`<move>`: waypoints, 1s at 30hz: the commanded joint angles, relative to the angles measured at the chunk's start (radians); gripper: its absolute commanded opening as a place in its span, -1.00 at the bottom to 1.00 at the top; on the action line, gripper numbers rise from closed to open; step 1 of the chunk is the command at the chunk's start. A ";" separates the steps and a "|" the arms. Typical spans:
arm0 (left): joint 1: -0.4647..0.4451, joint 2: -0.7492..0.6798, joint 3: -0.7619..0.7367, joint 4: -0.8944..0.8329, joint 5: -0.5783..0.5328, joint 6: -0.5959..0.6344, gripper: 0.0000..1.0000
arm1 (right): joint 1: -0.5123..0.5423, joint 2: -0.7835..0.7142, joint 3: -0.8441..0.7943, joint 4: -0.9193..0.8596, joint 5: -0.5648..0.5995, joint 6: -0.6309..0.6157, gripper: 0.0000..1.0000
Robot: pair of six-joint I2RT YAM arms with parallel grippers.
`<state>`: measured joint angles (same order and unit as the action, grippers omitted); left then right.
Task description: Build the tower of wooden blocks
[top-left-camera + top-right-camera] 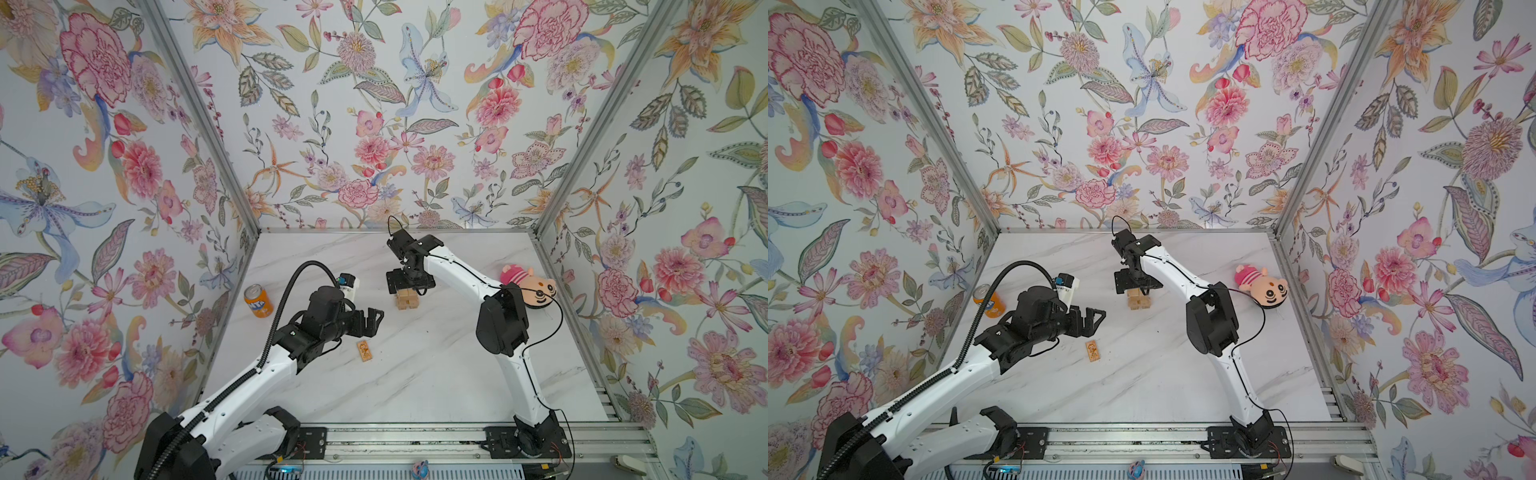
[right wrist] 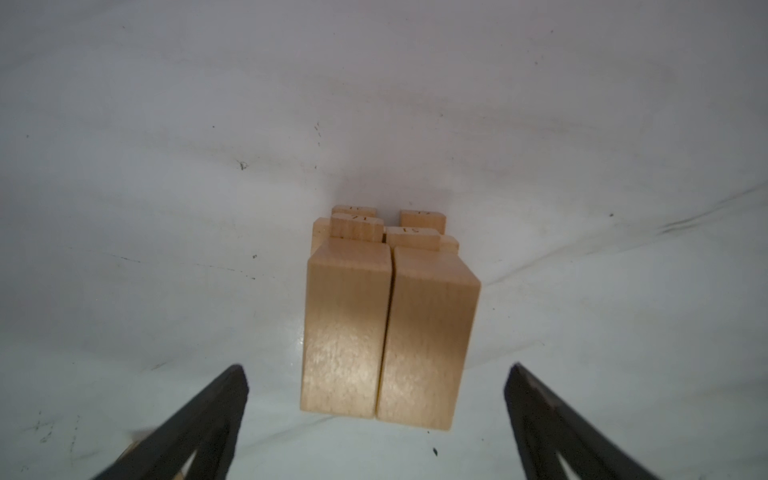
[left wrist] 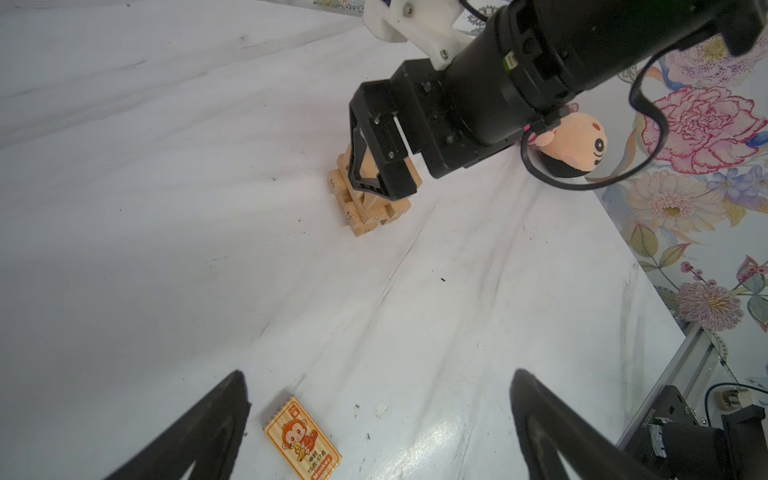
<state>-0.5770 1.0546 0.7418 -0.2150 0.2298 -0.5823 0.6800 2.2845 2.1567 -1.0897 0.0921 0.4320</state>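
The tower [image 1: 407, 303] [image 1: 1139, 302] of pale wood blocks stands mid-table in crossed layers. In the right wrist view its top layer is two blocks [image 2: 386, 332] lying side by side. My right gripper [image 1: 409, 286] [image 1: 1138, 286] [image 2: 376, 366] hangs just above it, pointing down, open, its fingers wide on either side and touching nothing. The left wrist view shows the tower [image 3: 361, 216] partly hidden behind that gripper [image 3: 382, 166]. A wood block with an orange monkey print [image 1: 365, 350] [image 1: 1092, 351] [image 3: 302, 438] lies flat near the front. My left gripper [image 1: 372, 320] [image 1: 1094, 318] [image 3: 378, 374] hovers open above it, empty.
An orange soda can [image 1: 258, 301] [image 1: 989, 301] stands at the left table edge. A plush doll with a pink hat [image 1: 530, 284] [image 1: 1262, 286] [image 3: 577, 143] lies by the right wall. Floral walls close three sides; a metal rail [image 1: 415, 440] runs along the front.
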 commanded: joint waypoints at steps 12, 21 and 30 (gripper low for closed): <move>-0.091 -0.181 -0.115 -0.147 -0.179 -0.119 0.98 | 0.152 -0.369 -0.255 -0.028 0.130 0.004 0.68; -0.216 -0.318 -0.186 -0.257 -0.350 -0.296 0.98 | 0.249 -0.507 -0.594 0.209 0.051 0.064 0.30; -0.235 -0.383 -0.271 -0.295 -0.415 -0.408 0.98 | 0.313 -0.459 -0.683 0.352 -0.020 0.092 0.40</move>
<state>-0.8013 0.6830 0.4988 -0.4751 -0.1310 -0.9306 0.9802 1.8214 1.4868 -0.8162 0.1059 0.4988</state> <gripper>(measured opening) 0.989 0.701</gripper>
